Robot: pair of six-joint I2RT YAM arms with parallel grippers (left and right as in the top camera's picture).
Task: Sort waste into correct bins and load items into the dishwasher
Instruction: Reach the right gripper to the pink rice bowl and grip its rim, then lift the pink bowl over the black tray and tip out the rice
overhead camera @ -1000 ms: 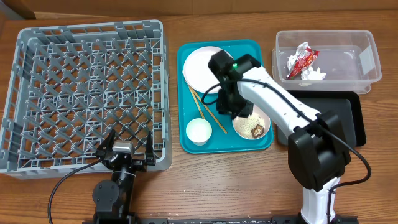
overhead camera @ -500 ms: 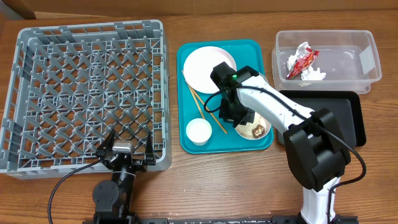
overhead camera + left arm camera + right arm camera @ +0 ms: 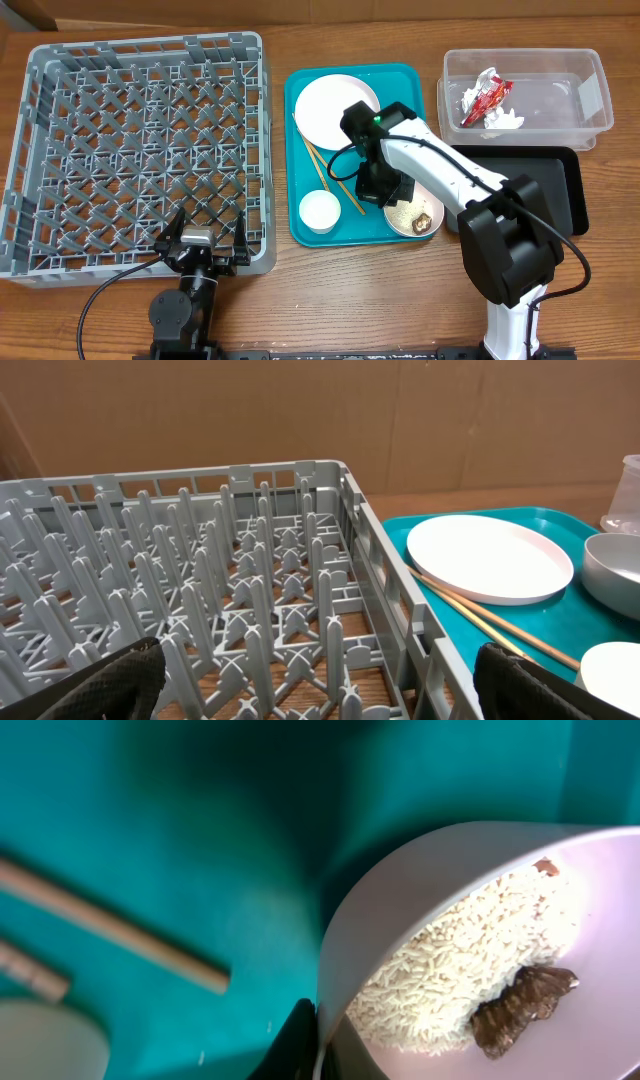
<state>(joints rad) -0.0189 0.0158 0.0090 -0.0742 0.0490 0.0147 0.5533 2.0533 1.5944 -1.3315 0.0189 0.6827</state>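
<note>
While its pincer [image 3: 318,1045] pinches the smooth rim, the round bowl [image 3: 440,900] holds grainy rice [image 3: 440,975].

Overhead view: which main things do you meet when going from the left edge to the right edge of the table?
Grey dish rack → teal tray with white plate and small cup → bowl of rice → clear tub.

A rack [image 3: 145,150] sits left of a tray [image 3: 300,228] holding a plate [image 3: 335,105], chopsticks [image 3: 335,180], cup [image 3: 320,211] and bowl [image 3: 420,215]. Right of it, a tub [image 3: 590,100] containing a wrapper [image 3: 488,95] lies behind a flat tray [image 3: 555,190].
</note>
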